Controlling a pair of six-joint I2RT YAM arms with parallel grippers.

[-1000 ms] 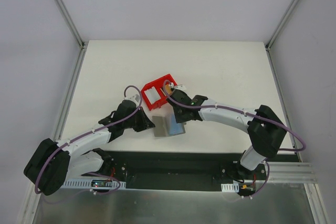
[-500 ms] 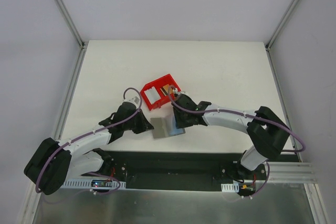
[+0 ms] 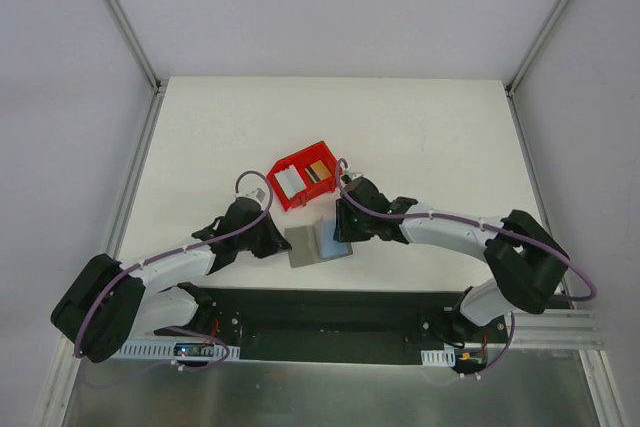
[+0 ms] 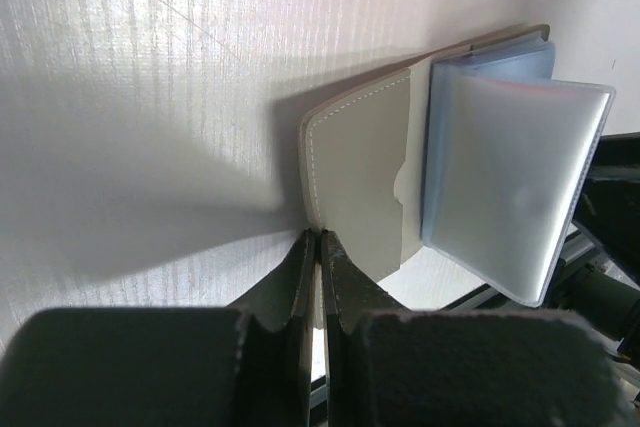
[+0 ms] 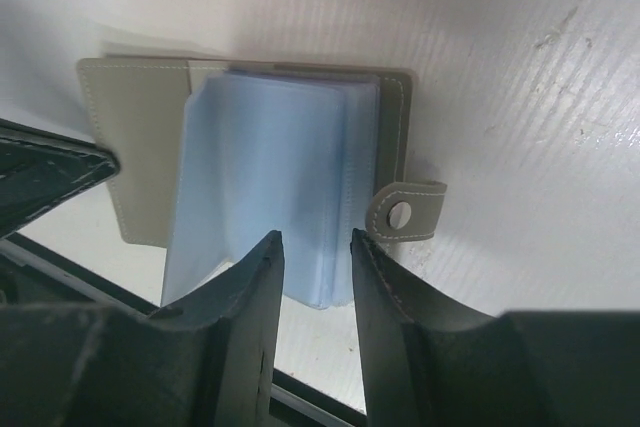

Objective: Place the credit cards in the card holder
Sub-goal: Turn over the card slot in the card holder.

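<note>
Grey walls enclose a white table [image 3: 420, 137]. From above, the red bin [image 3: 296, 156] sits mid-table holding a white card [image 3: 288, 183] and a gold card [image 3: 318, 169]. The card holder [image 3: 318, 244] lies open just beside it, toward the near edge, with the left gripper [image 3: 276, 239] at its left side and the right gripper [image 3: 343, 231] at its right. The left wrist camera shows that gripper's jaws pressed together, tips touching the edge of the grey cover, with clear blue sleeves [image 4: 510, 177] fanned up beyond. The right wrist camera shows its jaws partly apart, the sleeves showing in the gap, and a snap tab [image 5: 405, 212] sticking out from the cover
</note>
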